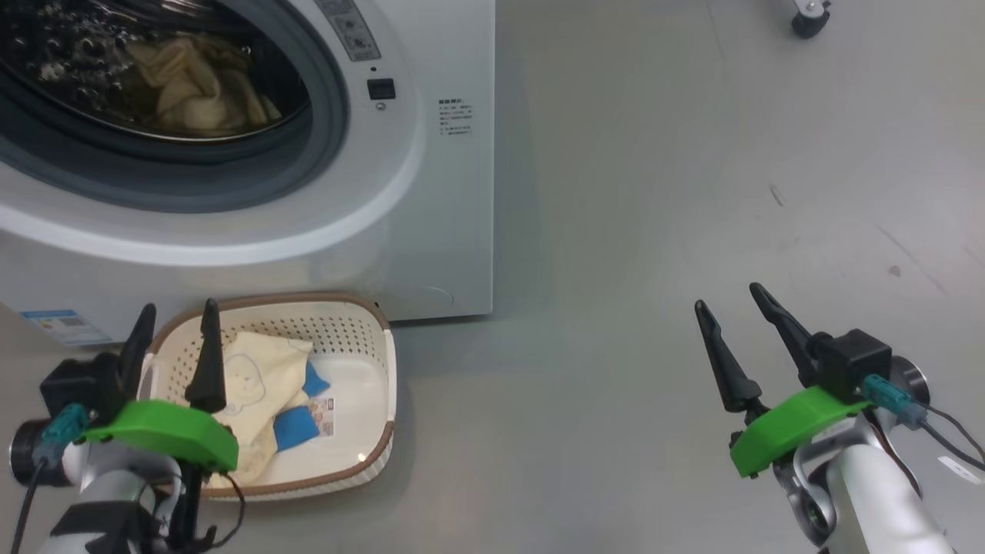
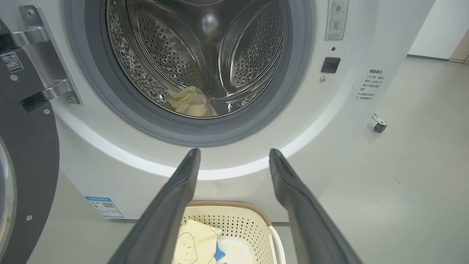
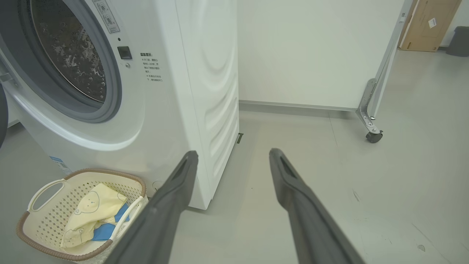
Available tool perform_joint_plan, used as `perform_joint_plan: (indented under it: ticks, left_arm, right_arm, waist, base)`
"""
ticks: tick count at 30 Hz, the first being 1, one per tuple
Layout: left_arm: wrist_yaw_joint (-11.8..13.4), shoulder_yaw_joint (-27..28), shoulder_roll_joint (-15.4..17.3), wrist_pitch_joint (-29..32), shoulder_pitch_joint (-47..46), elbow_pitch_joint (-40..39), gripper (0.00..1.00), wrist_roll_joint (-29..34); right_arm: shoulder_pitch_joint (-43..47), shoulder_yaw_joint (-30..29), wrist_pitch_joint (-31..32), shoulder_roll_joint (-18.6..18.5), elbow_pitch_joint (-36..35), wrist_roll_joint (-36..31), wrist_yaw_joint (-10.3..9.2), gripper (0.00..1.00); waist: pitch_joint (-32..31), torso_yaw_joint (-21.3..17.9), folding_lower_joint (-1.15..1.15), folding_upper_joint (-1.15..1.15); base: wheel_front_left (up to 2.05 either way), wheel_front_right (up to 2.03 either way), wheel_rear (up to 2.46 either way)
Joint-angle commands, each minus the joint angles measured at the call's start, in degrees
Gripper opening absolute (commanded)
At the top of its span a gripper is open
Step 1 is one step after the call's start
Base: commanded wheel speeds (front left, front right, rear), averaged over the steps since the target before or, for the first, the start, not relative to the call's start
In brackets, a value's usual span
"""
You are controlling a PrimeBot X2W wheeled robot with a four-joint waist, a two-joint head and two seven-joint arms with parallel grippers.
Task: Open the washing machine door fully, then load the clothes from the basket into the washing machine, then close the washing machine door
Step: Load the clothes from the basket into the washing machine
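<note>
Head view shows you the big white front-loading washing machine (image 1: 431,231) at the far left, its steel perforated drum (image 2: 165,55) exposed. In the left wrist view its large round black-rimmed door (image 2: 29,176) stands swung open at the left. Your small cream perforated plastic basket (image 1: 350,332), brown-rimmed, sits on the grey floor (image 1: 616,231) just in front of the machine. One pale yellow garment (image 1: 200,85) lies in the drum. A second garment (image 1: 262,377), with a bear outline and blue patches, lies in the basket. Your left end effector (image 1: 178,308) hangs at the basket's left side, fingers spread and empty. Your right end effector (image 1: 727,296) is likewise open, over bare floor at the right.
</note>
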Motion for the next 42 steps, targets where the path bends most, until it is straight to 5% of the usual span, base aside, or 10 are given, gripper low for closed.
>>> perform_joint_plan:
  ticks: [1,10,22,42]
  left_arm:
    - [0.68,3.3,1.49,-0.4,-0.74,-2.28,1.0,0.49]
    - [1.9,9.04,-3.55,-0.4,9.42,-7.36,1.0,3.48]
    - [-1.37,15.46,-8.87,-0.4,16.15,-12.36,1.0,7.99]
    - [-5.59,20.47,-13.2,-0.4,18.03,-11.69,1.0,13.15]
  right_arm:
    - [-0.67,1.05,0.13,-0.34,-1.74,-0.52,-0.17,1.0]
    - [2.64,1.43,1.7,-0.34,-3.48,0.03,-0.17,1.0]
    - [5.14,2.37,1.42,-0.34,-3.64,2.8,-0.17,1.0]
    - [4.93,2.83,0.53,-0.34,-2.41,3.42,-0.17,1.0]
  waist:
    - [-2.31,1.4,0.01,-0.01]
    - [-7.25,2.95,0.01,-0.01]
    - [-9.31,2.89,0.01,-0.01]
    - [-9.5,2.22,0.01,-0.01]
  base:
    - [0.0,0.0,0.0]
    - [0.0,0.0,0.0]
    - [0.0,0.0,0.0]
    - [0.0,0.0,0.0]
